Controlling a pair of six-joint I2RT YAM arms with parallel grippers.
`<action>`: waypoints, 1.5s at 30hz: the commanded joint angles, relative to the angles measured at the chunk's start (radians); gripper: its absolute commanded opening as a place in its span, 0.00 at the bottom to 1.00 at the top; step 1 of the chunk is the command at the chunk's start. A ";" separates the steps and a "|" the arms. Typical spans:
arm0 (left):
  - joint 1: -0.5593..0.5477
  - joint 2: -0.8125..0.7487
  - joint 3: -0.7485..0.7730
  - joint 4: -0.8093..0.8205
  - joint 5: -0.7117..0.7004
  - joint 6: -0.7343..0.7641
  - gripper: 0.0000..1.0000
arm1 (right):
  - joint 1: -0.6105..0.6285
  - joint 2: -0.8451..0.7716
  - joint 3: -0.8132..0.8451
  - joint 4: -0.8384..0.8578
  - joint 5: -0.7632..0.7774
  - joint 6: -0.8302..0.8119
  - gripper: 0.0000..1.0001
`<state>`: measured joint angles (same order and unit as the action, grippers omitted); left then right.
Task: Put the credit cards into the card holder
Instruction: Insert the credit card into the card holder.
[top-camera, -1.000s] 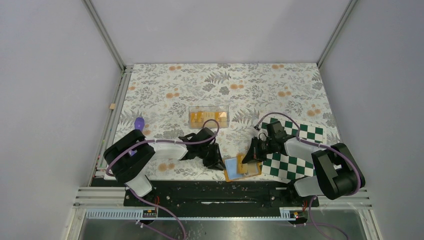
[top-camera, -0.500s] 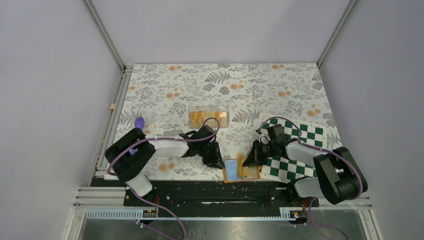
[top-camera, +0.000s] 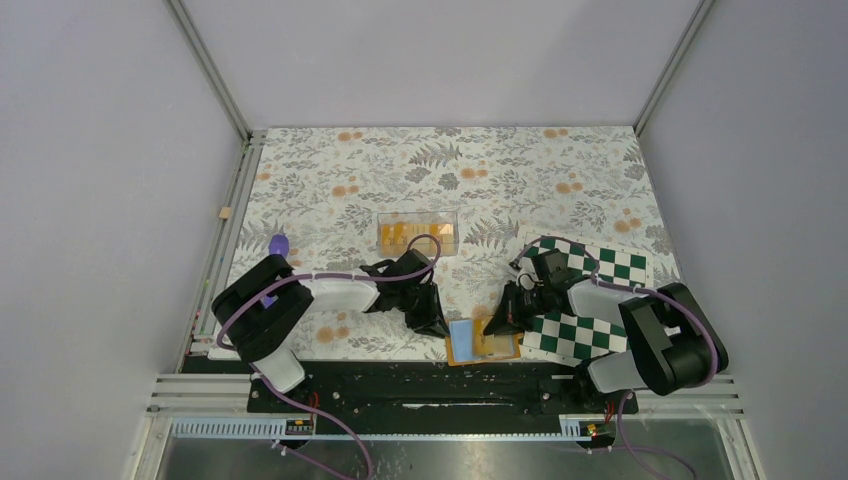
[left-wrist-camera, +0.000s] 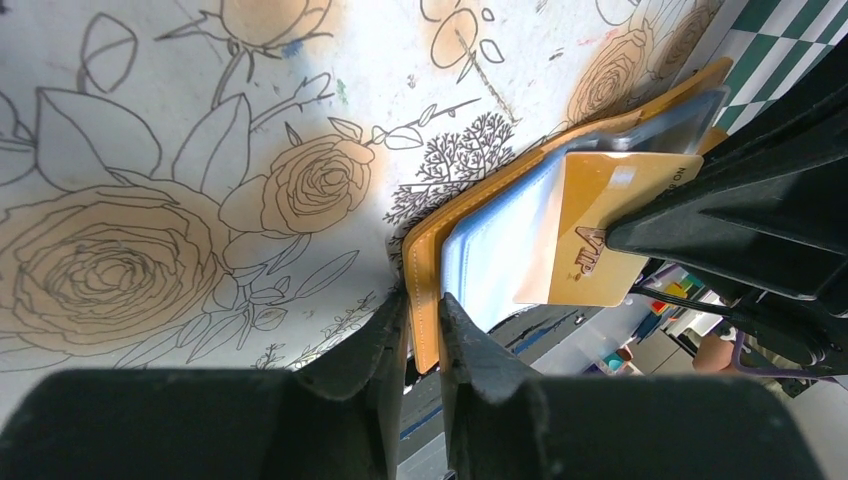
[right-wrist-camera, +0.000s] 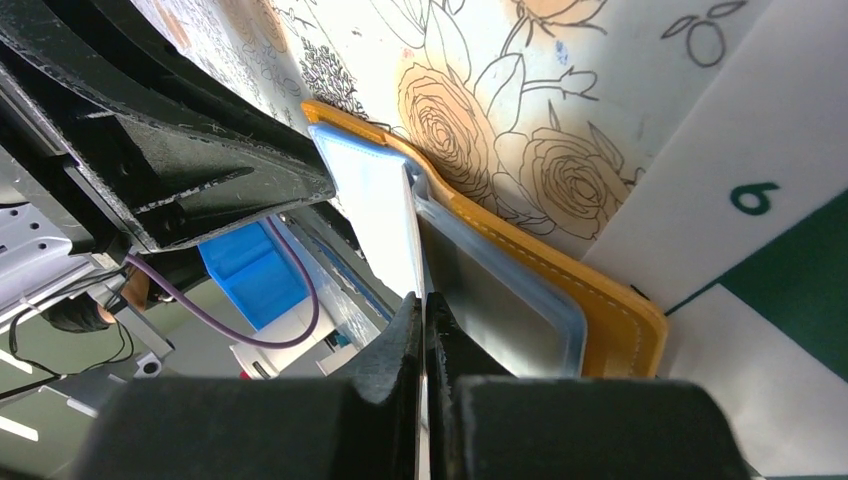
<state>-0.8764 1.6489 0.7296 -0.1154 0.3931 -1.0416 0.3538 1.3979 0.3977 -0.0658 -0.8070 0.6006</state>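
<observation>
- Over the last second the right gripper (right-wrist-camera: 422, 310) had crept slightly toward 6 o'clock, and the card holder (left-wrist-camera: 424, 262) had swung from slightly skewed to squarer with the near edge of the table (top-camera: 330, 180).
- That right gripper was pressed tight on one gold card (left-wrist-camera: 585, 230), which pointed into the open holder.
- At the holder's 9 o'clock side, the left gripper (left-wrist-camera: 422, 305) pinched the orange cover's edge between nearly closed fingers and pinned it down.
- From above, the holder lay open at 6 o'clock on the table, between the two grippers. The chequered board (top-camera: 570, 335) was just beside it at 3 o'clock.
- By my reading, the first insertion was under way but not finished: most of the card's face was outside the light-blue pocket.
- More orange cards (top-camera: 405, 236) sat in the clear box (top-camera: 417, 233) near the table's centre, at 12 o'clock from the left gripper, so most of the task seemed left to do.
- Only the left wrist view showed the card's printed face and how much of it was uncovered.
- From the right wrist the same card appeared edge-on, as a thin line running out from the fingertips. That view did show the clear inner sleeve lying against the orange cover.
- Only the top view took in the box of waiting cards.
</observation>
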 joint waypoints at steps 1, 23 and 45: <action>0.006 0.063 -0.006 -0.077 -0.119 0.051 0.19 | 0.029 0.030 0.021 -0.010 -0.007 0.004 0.00; -0.004 0.033 -0.026 -0.078 -0.119 0.029 0.18 | 0.135 0.010 0.103 -0.148 0.121 -0.009 0.33; -0.072 0.052 0.003 -0.023 -0.081 -0.035 0.03 | 0.260 0.087 0.176 -0.169 0.215 0.058 0.51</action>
<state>-0.9310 1.6646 0.7425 -0.1097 0.3767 -1.0714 0.5732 1.4330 0.5678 -0.3141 -0.5945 0.6060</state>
